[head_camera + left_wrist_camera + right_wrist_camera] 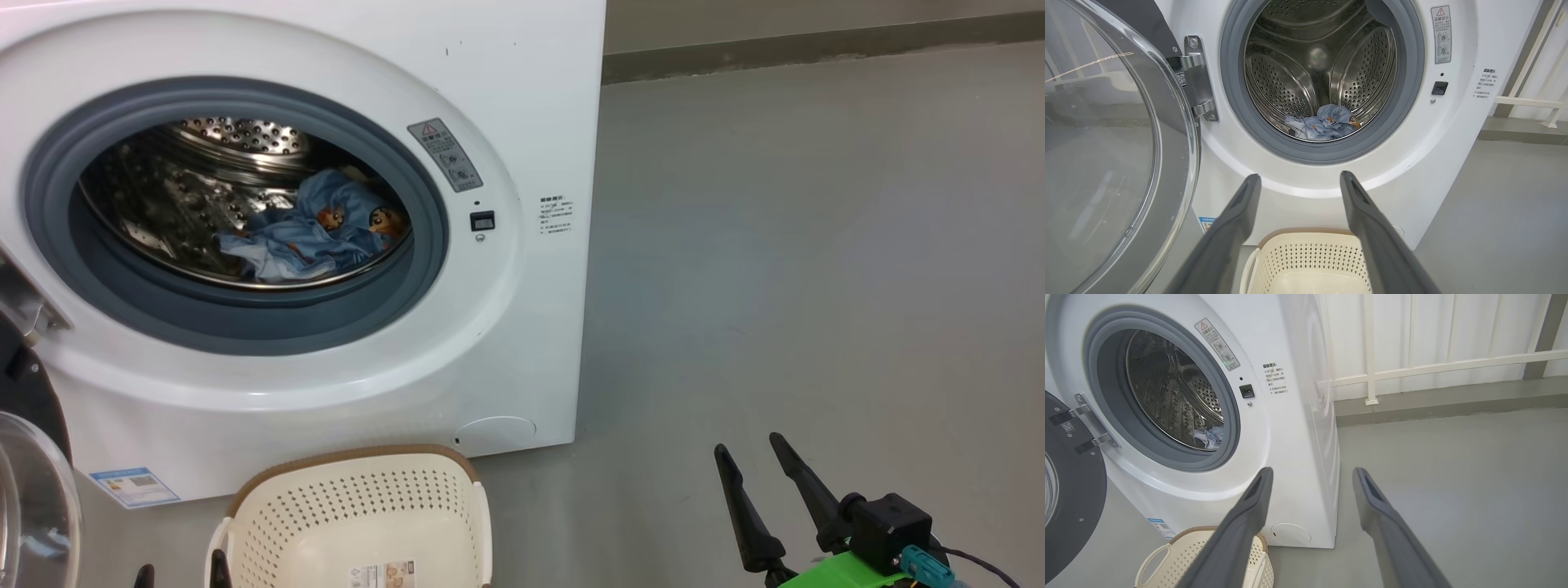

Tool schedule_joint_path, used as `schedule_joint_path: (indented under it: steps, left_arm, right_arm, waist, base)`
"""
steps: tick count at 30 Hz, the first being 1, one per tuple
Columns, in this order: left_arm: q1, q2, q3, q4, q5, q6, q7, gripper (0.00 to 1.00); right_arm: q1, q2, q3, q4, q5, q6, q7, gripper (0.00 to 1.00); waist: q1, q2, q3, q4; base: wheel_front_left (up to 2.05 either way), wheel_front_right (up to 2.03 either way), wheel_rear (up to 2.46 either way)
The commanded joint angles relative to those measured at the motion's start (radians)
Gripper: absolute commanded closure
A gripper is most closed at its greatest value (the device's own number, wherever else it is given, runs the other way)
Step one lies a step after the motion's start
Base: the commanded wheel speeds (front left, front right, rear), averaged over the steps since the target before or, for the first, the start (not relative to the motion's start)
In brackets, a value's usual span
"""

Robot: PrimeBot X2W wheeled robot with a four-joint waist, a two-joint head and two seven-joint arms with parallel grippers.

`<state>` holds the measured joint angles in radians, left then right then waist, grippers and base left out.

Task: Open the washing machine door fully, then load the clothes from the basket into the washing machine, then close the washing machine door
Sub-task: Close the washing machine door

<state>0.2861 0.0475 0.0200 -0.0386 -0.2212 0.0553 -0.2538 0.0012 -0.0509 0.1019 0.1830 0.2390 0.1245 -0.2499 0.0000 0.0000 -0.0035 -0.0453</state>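
The white front-loading washing machine is standing with its round opening uncovered, showing a grey rubber gasket and a perforated steel drum. The washing machine door, black-rimmed with a bulging clear glass centre, is hanging wide open on its metal hinge at the left of the washing machine's opening. The light blue clothes with small orange prints are lying crumpled at the bottom of the drum. The cream perforated basket with a brown rim is sitting upright just in front of the washing machine, below its opening, a paper label showing on its bottom
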Motion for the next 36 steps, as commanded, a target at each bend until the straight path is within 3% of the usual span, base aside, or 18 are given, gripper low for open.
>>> schedule_joint_path:
  steps: [1, 23, 36]
  left_arm:
    - [-0.031, 0.003, 0.028, -0.018, 0.008, -0.01, -0.008, 0.0]
    - [-0.038, 0.003, 0.03, -0.009, 0.019, -0.021, -0.008, 0.0]
    - [-0.046, 0.003, 0.026, -0.008, 0.022, -0.021, -0.008, 0.0]
  right_arm:
    - [-0.014, 0.001, 0.023, -0.02, -0.011, 0.006, -0.012, 0.0]
    - [-0.011, 0.001, 0.027, -0.012, -0.007, 0.006, -0.012, 0.0]
    - [-0.011, 0.001, 0.027, -0.016, -0.002, 0.006, -0.012, 0.0]
  waist:
    - [0.0, 0.0, -0.001, 0.001]
    - [0.0, 0.0, -0.005, -0.001]
    - [0.0, 0.0, 0.004, -0.002]
  base:
    - [0.0, 0.0, 0.0]
    - [-0.05, 0.05, 0.0]
    - [-1.39, 1.39, 0.0]
